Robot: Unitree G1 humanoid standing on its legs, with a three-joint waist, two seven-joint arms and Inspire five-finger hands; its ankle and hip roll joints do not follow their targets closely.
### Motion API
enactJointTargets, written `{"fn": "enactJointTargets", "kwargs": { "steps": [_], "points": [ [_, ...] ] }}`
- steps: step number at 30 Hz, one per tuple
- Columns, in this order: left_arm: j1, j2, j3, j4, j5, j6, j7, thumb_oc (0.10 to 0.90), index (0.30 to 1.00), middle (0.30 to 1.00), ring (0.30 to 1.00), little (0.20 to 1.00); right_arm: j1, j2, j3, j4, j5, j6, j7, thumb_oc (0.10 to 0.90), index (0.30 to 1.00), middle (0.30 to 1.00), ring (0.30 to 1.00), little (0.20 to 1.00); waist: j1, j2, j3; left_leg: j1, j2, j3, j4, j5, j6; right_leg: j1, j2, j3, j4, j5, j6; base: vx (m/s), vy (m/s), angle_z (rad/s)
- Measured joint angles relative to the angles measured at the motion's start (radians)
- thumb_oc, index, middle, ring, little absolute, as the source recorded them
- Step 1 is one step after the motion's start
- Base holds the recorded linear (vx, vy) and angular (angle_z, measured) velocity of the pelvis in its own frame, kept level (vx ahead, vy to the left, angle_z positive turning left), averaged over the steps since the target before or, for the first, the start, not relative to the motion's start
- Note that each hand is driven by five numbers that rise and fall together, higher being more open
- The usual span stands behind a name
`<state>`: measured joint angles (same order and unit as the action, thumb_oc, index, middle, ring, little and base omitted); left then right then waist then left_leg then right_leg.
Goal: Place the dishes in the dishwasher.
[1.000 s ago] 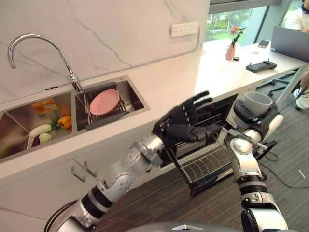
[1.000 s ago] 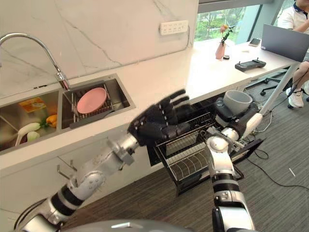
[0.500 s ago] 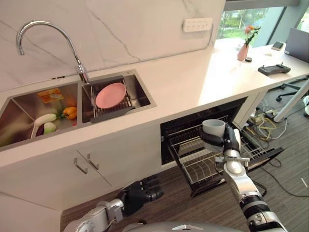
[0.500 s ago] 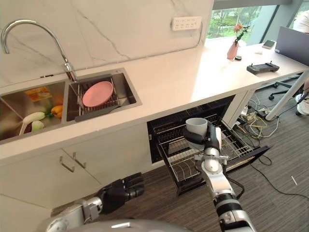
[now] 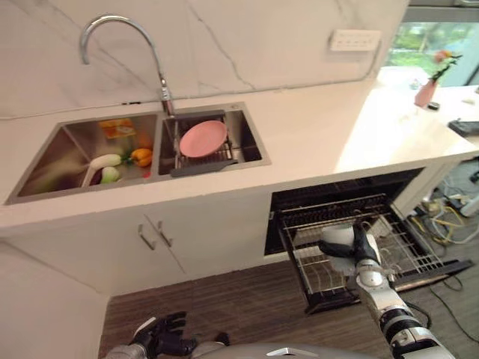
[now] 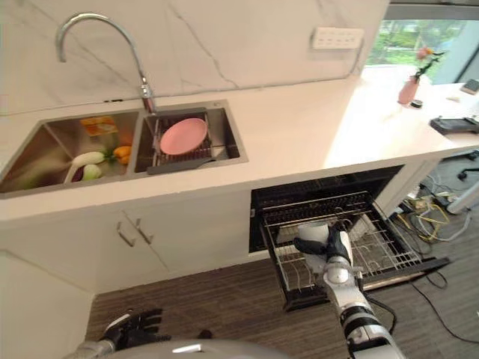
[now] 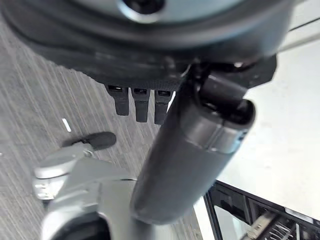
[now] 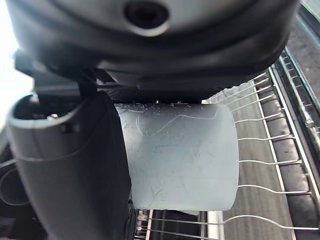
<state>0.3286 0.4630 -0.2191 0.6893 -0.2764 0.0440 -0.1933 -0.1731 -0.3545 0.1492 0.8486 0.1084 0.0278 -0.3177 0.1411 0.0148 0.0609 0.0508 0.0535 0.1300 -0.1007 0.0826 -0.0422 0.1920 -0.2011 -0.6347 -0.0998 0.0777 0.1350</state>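
My right hand (image 5: 362,251) is shut on a pale grey cup (image 5: 336,240), holding it low over the left part of the pulled-out wire rack (image 5: 408,243) of the dishwasher. In the right wrist view the cup (image 8: 180,155) lies pinched between the thumb (image 8: 75,170) and the palm, with rack wires (image 8: 260,162) just beyond it. A pink plate (image 5: 203,138) leans in a dish rack in the right sink basin. My left hand (image 5: 163,339) hangs low by the floor at the lower left, open and holding nothing.
The left sink basin (image 5: 71,142) holds vegetables and a small packet. A curved faucet (image 5: 120,34) rises behind the sink. The white counter (image 5: 314,127) runs right to a pink vase (image 5: 427,91). White cabinet doors (image 5: 187,239) stand left of the dishwasher.
The camera has shifted. My left hand dropped from in front of the dishwasher down to the floor level. My right hand lowered the cup from above the rack to just over its wires.
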Motion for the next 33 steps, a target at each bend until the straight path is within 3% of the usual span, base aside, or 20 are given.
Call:
{"fn": "enactJointTargets", "kwargs": {
  "steps": [4, 9, 10, 16, 23, 26, 29, 33],
  "points": [
    [0.030, -0.011, 0.000, 0.067, 0.033, -0.006, 0.009, 0.800, 0.900, 0.900, 0.900, 0.900, -0.018, -0.001, 0.000, 0.057, -0.080, 0.013, -0.005, 0.400, 0.300, 0.300, 0.300, 0.300, 0.023, 0.020, 0.018, -0.023, -0.005, -0.013, -0.001, 0.002, -0.004, -0.006, -0.003, -0.017, 0.000, 0.001, 0.001, -0.05, 0.031, 0.12],
    [0.035, -0.031, -0.003, 0.085, 0.055, -0.016, 0.011, 0.800, 0.900, 0.900, 0.900, 0.900, -0.049, -0.009, -0.003, 0.124, -0.108, 0.035, -0.021, 0.400, 0.300, 0.300, 0.300, 0.300, 0.023, 0.048, 0.042, -0.057, -0.016, -0.040, -0.001, 0.011, -0.003, -0.019, -0.009, -0.050, 0.000, 0.006, 0.008, -0.03, 0.026, 0.22],
    [0.034, -0.031, -0.008, 0.079, 0.062, -0.021, 0.011, 0.800, 0.900, 0.900, 0.900, 0.900, -0.051, -0.008, -0.003, 0.141, -0.108, 0.036, -0.022, 0.800, 0.900, 0.900, 0.900, 0.900, 0.023, 0.056, 0.049, -0.067, -0.021, -0.056, 0.000, 0.014, 0.000, -0.019, -0.011, -0.067, 0.000, 0.006, 0.009, -0.02, 0.010, 0.22],
    [0.032, -0.030, -0.032, 0.011, 0.090, -0.033, 0.008, 0.800, 0.900, 0.900, 0.900, 0.900, -0.058, -0.005, -0.007, 0.148, -0.108, 0.037, -0.036, 0.800, 0.900, 0.900, 0.900, 0.900, 0.028, 0.074, 0.060, -0.084, -0.033, -0.091, 0.002, 0.026, 0.014, -0.020, -0.015, -0.105, 0.001, 0.006, 0.011, 0.00, -0.001, 0.22],
    [-0.012, -0.024, -0.058, 0.006, 0.167, -0.037, -0.001, 0.800, 0.900, 0.900, 0.900, 0.900, -0.072, -0.008, -0.021, 0.042, -0.105, 0.033, -0.046, 0.800, 0.900, 0.900, 0.900, 0.900, 0.004, 0.068, 0.063, -0.060, -0.025, -0.064, 0.000, 0.015, 0.003, -0.013, -0.014, -0.075, 0.001, 0.003, 0.012, 0.02, -0.020, -0.11],
    [-0.031, 0.003, -0.075, -0.024, 0.251, -0.050, 0.001, 0.800, 0.900, 0.900, 0.900, 0.900, -0.044, -0.009, -0.050, -0.091, -0.107, 0.018, -0.058, 0.800, 0.900, 0.900, 0.900, 0.900, -0.010, 0.057, 0.070, -0.036, -0.013, -0.035, -0.001, 0.009, -0.005, -0.007, -0.008, -0.044, 0.000, 0.001, 0.008, -0.01, -0.089, -0.32],
    [-0.036, -0.018, -0.019, 0.007, 0.270, -0.058, 0.038, 0.800, 0.900, 0.900, 0.900, 0.900, 0.024, -0.012, -0.068, -0.260, -0.107, -0.015, -0.062, 0.800, 0.900, 0.900, 0.900, 0.900, -0.029, 0.034, 0.067, 0.000, 0.010, 0.020, 0.000, 0.001, -0.008, -0.006, 0.006, 0.016, -0.003, -0.003, 0.000, -0.02, -0.095, -0.48],
    [-0.030, -0.035, 0.001, 0.028, 0.279, -0.058, 0.063, 0.800, 0.900, 0.900, 0.900, 0.900, 0.054, -0.013, -0.090, -0.285, -0.104, -0.021, -0.062, 0.800, 0.900, 0.900, 0.900, 0.900, -0.058, 0.013, 0.055, 0.037, 0.039, 0.069, 0.005, -0.009, -0.021, -0.004, 0.030, 0.070, -0.003, -0.010, -0.011, -0.03, -0.131, -0.47]
  ]
}}
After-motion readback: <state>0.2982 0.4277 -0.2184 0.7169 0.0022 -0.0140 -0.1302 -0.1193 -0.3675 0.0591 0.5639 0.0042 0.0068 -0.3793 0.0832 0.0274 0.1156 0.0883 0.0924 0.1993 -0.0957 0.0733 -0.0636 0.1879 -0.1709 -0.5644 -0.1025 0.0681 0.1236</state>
